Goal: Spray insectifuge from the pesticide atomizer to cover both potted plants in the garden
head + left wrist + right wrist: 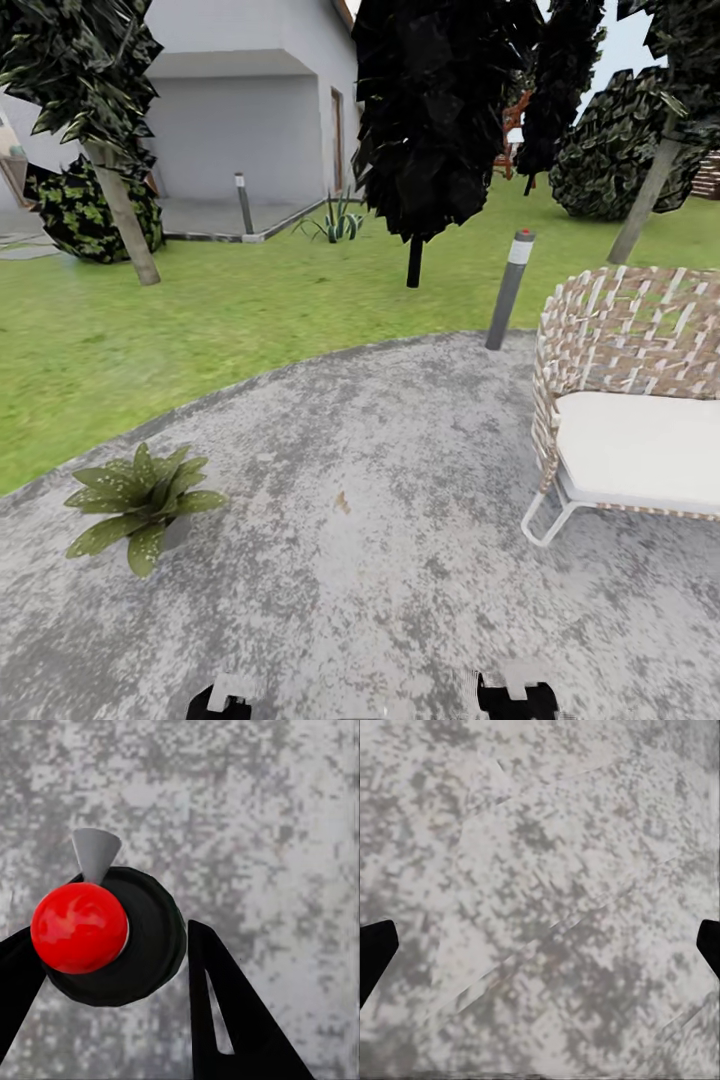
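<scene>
No text, label, brand, number or sign can be read in any view.

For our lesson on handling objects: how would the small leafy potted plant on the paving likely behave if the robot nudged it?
The potted plant would probably tip easily: its broad leaves spread far wider than the tiny pot beneath. The leaves look thin, so they would likely bend rather than resist. On the rough mottled paving it would probably drag or topple rather than slide smoothly.
</scene>
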Controlling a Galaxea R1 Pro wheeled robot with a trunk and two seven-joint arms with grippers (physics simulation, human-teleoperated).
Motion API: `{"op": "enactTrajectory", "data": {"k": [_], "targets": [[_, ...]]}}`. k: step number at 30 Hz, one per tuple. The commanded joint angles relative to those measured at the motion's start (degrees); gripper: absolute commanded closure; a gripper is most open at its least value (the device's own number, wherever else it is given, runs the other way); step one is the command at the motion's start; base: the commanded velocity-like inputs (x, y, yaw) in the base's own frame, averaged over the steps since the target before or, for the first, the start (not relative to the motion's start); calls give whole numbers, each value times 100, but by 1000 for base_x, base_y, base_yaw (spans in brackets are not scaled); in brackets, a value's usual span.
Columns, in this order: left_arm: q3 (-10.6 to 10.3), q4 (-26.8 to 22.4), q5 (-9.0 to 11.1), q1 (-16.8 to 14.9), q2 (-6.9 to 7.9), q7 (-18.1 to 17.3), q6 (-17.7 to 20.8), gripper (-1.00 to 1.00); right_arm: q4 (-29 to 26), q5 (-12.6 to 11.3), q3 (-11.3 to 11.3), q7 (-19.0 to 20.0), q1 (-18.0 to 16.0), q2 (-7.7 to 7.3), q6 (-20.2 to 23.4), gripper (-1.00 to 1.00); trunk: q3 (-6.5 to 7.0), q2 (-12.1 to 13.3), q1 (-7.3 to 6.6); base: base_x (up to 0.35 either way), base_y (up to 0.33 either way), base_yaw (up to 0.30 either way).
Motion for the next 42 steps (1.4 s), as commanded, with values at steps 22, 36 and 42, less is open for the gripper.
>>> {"op": "enactTrajectory", "data": {"k": [22,36,42], "targets": [[36,3,-46,121,57,94,-20,100,9,56,25,-49,3,1,7,-100,-4,-2,-1,-95,89,-300],[45,-5,-57,130,84,104,-21,100,9,48,26,-39,116,9,-17,-100,-4,-2,-1,-2,2,-300],[42,1,-49,130,85,105,-20,100,9,47,30,-39,125,19,-20,-100,-4,-2,-1,0,0,-300]]}}
